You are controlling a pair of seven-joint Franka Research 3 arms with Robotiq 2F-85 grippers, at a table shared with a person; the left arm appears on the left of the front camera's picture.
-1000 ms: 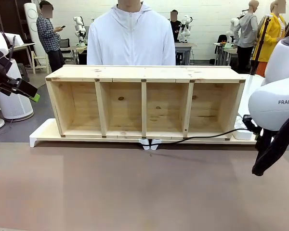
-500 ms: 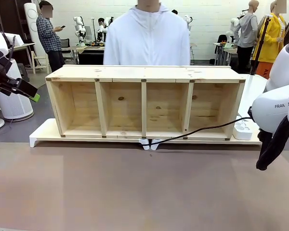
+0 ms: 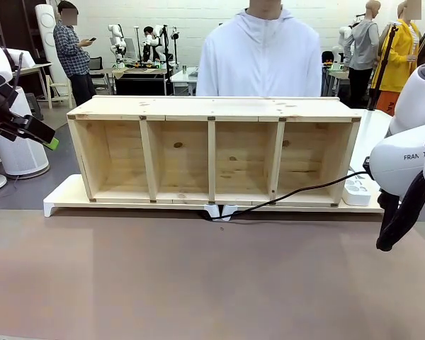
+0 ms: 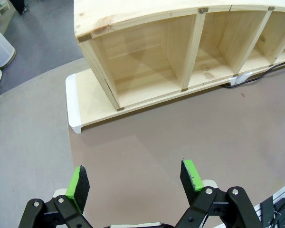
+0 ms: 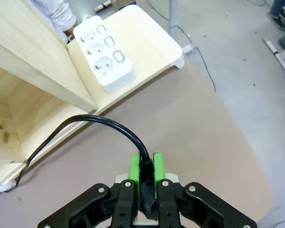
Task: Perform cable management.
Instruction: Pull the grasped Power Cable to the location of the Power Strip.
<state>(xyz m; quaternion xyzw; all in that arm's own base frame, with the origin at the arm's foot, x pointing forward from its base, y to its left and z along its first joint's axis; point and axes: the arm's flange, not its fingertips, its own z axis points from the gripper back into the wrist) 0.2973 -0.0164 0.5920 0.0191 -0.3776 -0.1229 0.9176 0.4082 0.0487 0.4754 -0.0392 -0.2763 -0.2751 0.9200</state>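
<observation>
The cable is a thin black cord, and my right gripper is shut on its end, the green pads pressing it from both sides. From there it arcs left past the wooden shelf's corner. In the front view the cable hangs in the air from my right arm down to the white clips under the shelf's front edge. My left gripper is open and holds nothing, high above the table at the shelf's left end; its green pad shows at the far left.
A wooden shelf with several open compartments stands on a white base board. A white power strip lies on the board's right end. A person in a white hoodie stands behind the shelf.
My right arm has risen slightly and the cable now slopes more steeply up to it. The person has stepped to the right. My left arm has not moved.
</observation>
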